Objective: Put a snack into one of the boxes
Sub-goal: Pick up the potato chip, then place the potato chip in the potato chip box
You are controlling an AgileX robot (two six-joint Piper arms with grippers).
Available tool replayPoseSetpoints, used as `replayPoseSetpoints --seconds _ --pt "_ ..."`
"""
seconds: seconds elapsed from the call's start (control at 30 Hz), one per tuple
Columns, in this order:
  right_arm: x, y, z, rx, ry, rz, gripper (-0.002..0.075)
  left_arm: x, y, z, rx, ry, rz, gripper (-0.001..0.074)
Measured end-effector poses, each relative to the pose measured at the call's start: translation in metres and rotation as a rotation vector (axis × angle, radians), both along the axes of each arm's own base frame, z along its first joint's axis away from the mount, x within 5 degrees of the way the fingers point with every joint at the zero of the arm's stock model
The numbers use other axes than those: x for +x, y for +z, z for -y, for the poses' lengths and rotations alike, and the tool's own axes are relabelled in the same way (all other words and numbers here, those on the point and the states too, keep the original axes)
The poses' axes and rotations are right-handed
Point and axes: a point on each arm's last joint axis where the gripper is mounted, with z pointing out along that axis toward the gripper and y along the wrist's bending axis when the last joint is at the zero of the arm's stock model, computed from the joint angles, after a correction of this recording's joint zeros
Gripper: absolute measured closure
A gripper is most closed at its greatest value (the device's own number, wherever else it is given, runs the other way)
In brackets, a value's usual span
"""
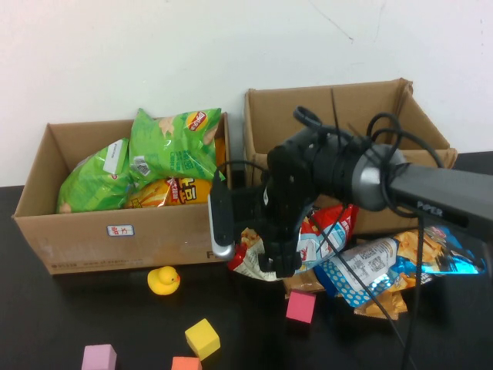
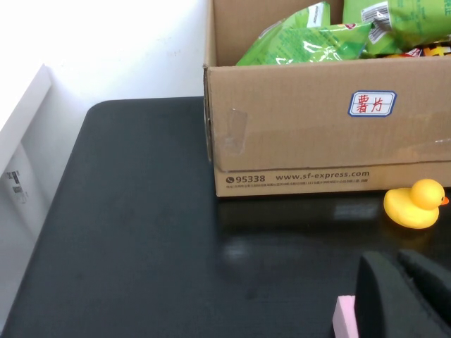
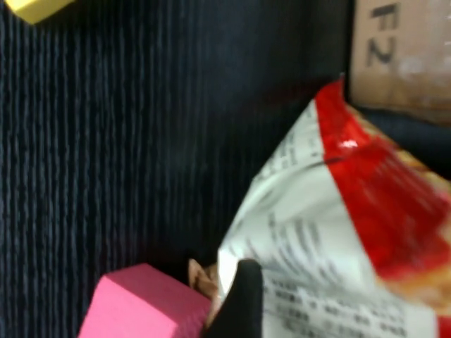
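A red and white snack bag (image 1: 250, 254) lies on the black table in front of the gap between the two boxes. My right gripper (image 1: 279, 262) reaches in from the right and is shut on this bag's edge. In the right wrist view the bag (image 3: 331, 232) fills the space at one dark fingertip (image 3: 243, 296). The left cardboard box (image 1: 115, 239) holds green and yellow chip bags (image 1: 173, 142). The right cardboard box (image 1: 271, 123) stands open behind my arm. My left gripper (image 2: 398, 259) is shut and empty, well above the table near the left box (image 2: 296, 127).
Blue snack bags (image 1: 370, 270) lie on the right, under my right arm. A yellow duck (image 1: 164, 280), a pink cube (image 1: 301, 306), a yellow cube (image 1: 202, 338), a purple cube (image 1: 98, 357) and an orange cube (image 1: 186, 364) sit in front.
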Motion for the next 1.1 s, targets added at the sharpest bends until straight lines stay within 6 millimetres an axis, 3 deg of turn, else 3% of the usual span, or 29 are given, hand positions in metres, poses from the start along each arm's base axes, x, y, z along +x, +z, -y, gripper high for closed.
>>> replayPoseSetpoints --seconds 0.1,0.17,0.23,0.33,0.37,0.43,0.53,0.67,0.8,0.87,1.0,1.1 --pt "0.001 -0.009 -0.001 -0.004 -0.002 -0.015 0.0038 0.0 0.0 0.0 0.0 0.0 0.0 0.0738" --pt "0.002 -0.014 -0.002 -0.008 -0.003 -0.023 0.0083 0.0 0.0 0.0 0.0 0.0 0.0 0.0738" --pt "0.002 -0.018 -0.002 -0.013 -0.001 -0.028 0.0193 0.0 0.0 0.0 0.0 0.0 0.0 0.0738" --pt "0.002 -0.02 -0.002 -0.024 0.016 -0.03 0.0438 0.0 0.0 0.0 0.0 0.0 0.0 0.0738" --pt "0.002 -0.017 -0.002 -0.021 0.018 -0.026 0.0488 0.0 0.0 0.0 0.0 0.0 0.0 0.0738" --pt "0.0 -0.009 0.0 -0.026 0.018 -0.031 0.0475 0.0 0.0 0.0 0.0 0.0 0.0 0.0738" --pt "-0.008 0.018 0.004 -0.027 0.016 -0.04 0.0475 0.0 0.0 0.0 0.0 0.0 0.0 0.0738" --pt "-0.029 0.087 0.01 0.044 0.018 0.024 0.0475 0.0 0.0 0.0 0.0 0.0 0.0 0.0738" --pt "-0.054 0.163 0.018 0.276 -0.019 0.122 0.0475 0.0 0.0 0.0 0.0 0.0 0.0 0.0738" --pt "-0.062 0.19 0.016 0.444 -0.047 0.141 0.0475 0.0 0.0 0.0 0.0 0.0 0.0 0.0738" --pt "-0.063 0.222 0.004 0.812 -0.134 0.172 0.0475 0.0 0.0 0.0 0.0 0.0 0.0 0.0738" --pt "-0.052 0.224 -0.008 1.023 -0.223 0.162 0.0475 0.0 0.0 0.0 0.0 0.0 0.0 0.0738"
